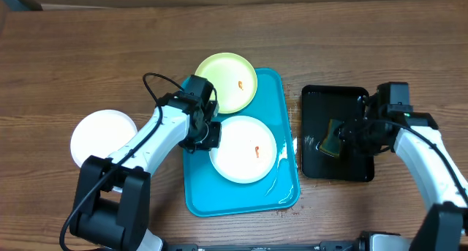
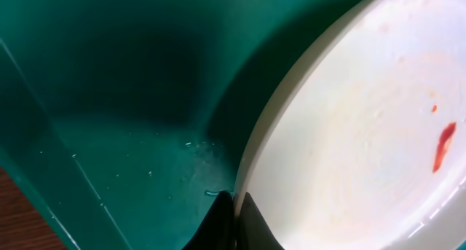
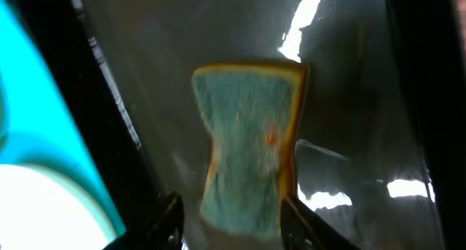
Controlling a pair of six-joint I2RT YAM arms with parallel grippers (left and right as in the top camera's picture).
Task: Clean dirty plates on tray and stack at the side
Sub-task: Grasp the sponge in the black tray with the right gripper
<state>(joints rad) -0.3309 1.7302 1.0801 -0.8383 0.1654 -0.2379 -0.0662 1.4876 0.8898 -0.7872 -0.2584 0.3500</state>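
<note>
The turquoise tray [image 1: 241,200] holds a yellow-green plate [image 1: 223,79] at its far end and a white plate [image 1: 238,159] in the middle. Each has a small orange smear. A second white plate [image 1: 102,137] lies on the table to the left of the tray. My left gripper [image 1: 212,134] is shut on the left rim of the white plate on the tray. The left wrist view shows the gripper [image 2: 237,199] pinching that plate [image 2: 349,133] over the tray floor [image 2: 131,97]. My right gripper [image 1: 344,136] is open over the black tray.
A smaller black wet tray [image 1: 322,105] stands right of the turquoise one. A green-and-yellow sponge [image 3: 247,133] lies in it between my right gripper's [image 3: 231,206] open fingers, also seen from overhead [image 1: 330,143]. The black tray floor [image 3: 349,97] glistens.
</note>
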